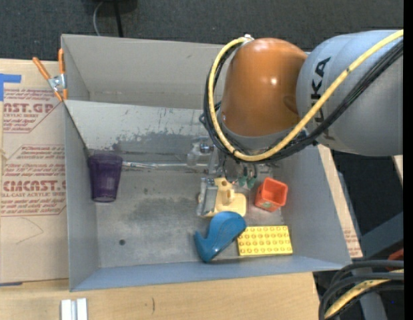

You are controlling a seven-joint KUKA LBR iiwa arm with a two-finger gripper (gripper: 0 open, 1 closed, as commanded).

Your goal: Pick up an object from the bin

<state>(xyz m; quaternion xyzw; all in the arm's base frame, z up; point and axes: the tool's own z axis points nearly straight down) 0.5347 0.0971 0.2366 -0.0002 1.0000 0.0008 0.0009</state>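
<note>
My gripper (207,199) reaches down under the orange wrist cover, low in the right half of the bin. A pale yellow plastic piece (227,197) lies right against it on its right side. Just below that, a blue curved plastic thing (218,235) rests on the bin floor. A small orange cup-like block (271,194) sits to the right of the gripper. A flat yellow studded plate (265,240) lies near the front wall, beside the blue thing.
A purple cup (104,176) lies on its own at the bin's left wall. The arm and its orange cover hang over the bin's right back part and hide the floor there.
</note>
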